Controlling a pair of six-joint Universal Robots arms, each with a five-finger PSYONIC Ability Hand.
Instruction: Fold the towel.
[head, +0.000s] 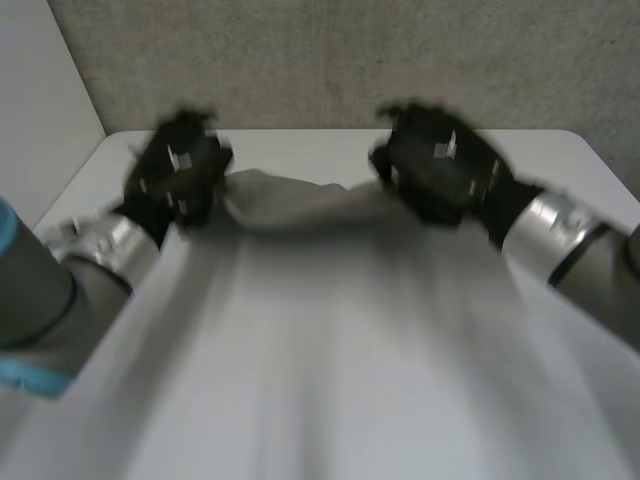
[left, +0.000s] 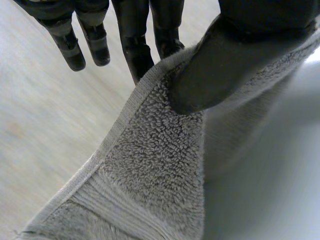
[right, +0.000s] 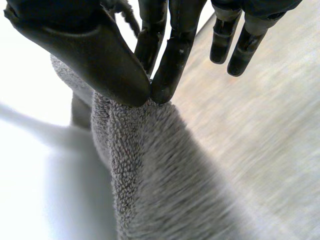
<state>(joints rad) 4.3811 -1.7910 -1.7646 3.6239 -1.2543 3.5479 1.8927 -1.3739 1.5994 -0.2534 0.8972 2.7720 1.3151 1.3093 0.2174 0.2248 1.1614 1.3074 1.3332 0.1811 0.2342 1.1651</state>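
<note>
While the left hand grips the towel at the left end of its near edge, the right hand grips the right end. The grey cloth sags a little between them over the far part of the white counter. From that held edge the towel extends toward the far side; the counter between the two grey arms is bare.

From the left wrist, the left hand has its thumb laid flat on the looped face of the towel. Two fingers stand behind the hemmed edge, so the cloth is pinched between thumb and fingers. The other fingers are straight and slightly spread, touching nothing. A flat woven band crosses the towel below the pinch, toward a corner.

From the right wrist, the right hand pinches a bunched fold of the towel between its thumb and two fingers. Their tips meet on the top of the fold. The remaining fingers are straight and off the cloth, just beside the pinching pair. The towel falls away from the pinch in a thick gathered ridge.

A rough grey wall stands behind the far edge of the counter.
</note>
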